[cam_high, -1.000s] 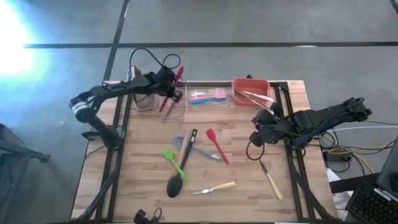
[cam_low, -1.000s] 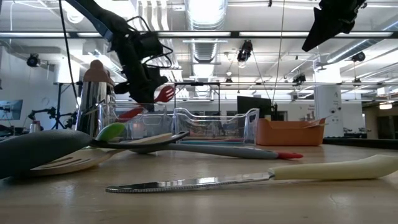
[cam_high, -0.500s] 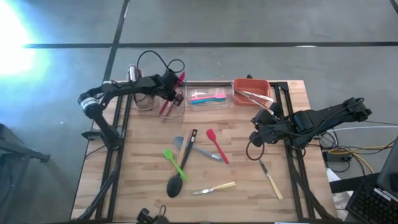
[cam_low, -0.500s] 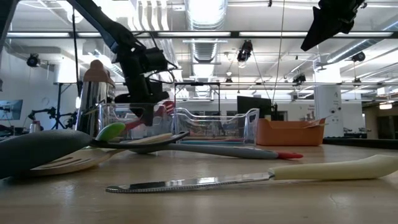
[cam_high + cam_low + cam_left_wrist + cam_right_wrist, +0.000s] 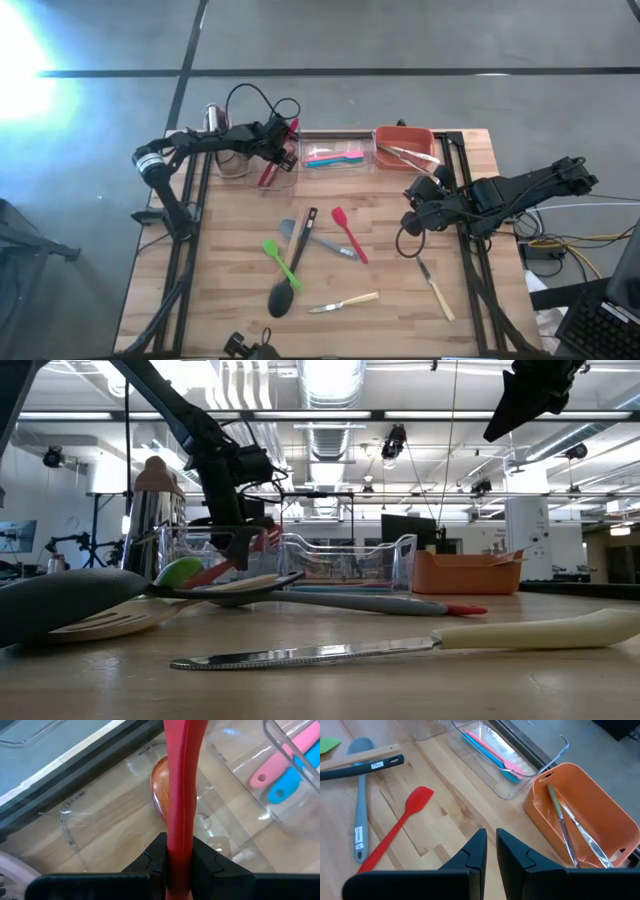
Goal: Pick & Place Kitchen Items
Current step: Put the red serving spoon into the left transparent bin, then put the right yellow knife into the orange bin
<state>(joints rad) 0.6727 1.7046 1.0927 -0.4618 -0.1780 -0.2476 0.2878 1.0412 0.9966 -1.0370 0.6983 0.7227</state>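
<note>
Low view first: nearest lies a pale-handled knife, flat on the table. Behind it a black ladle, a wooden spatula and a green spatula lie bunched together. From overhead a red spatula rests mid-table, with a second knife towards the right edge. Above that side hangs the right gripper, fingers pressed together on nothing. Farther back, the left gripper pinches a red utensil by its handle, the other end down inside a clear bin. Beside it another clear bin holds pink and blue spoons, then comes an orange bin.
</note>
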